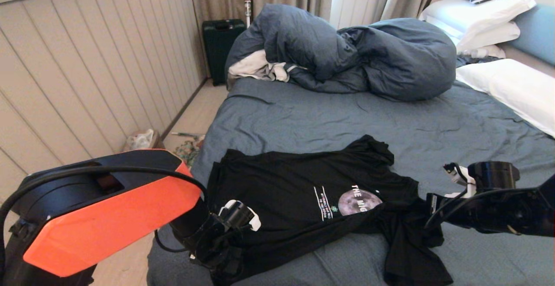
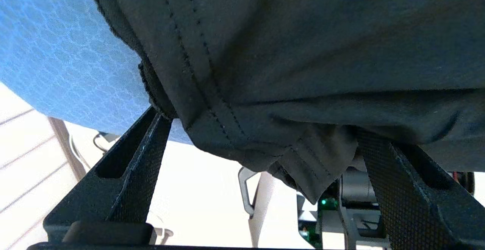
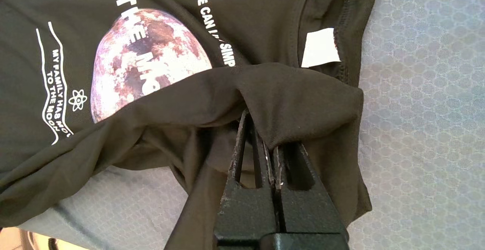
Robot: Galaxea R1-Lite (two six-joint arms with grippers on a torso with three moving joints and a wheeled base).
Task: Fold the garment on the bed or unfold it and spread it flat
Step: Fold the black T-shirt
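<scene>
Right under my wrists, the bed (image 1: 329,117) is carrying the T-shirt (image 1: 286,190), lying near its front edge, thin, limp and light. My right gripper (image 3: 261,128) is pinching a fold by the neck tag (image 3: 320,47); my left gripper (image 2: 261,147) is gaping wide, the hem draped over its fingers (image 2: 140,159) and ungripped. I judge seams the best holds.

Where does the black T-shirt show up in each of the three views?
Head view: black T-shirt spread on the bed's near part.
Left wrist view: its hem fills the top.
Right wrist view: printed front, upper left.
Shared landmark: blue sheet.
</scene>
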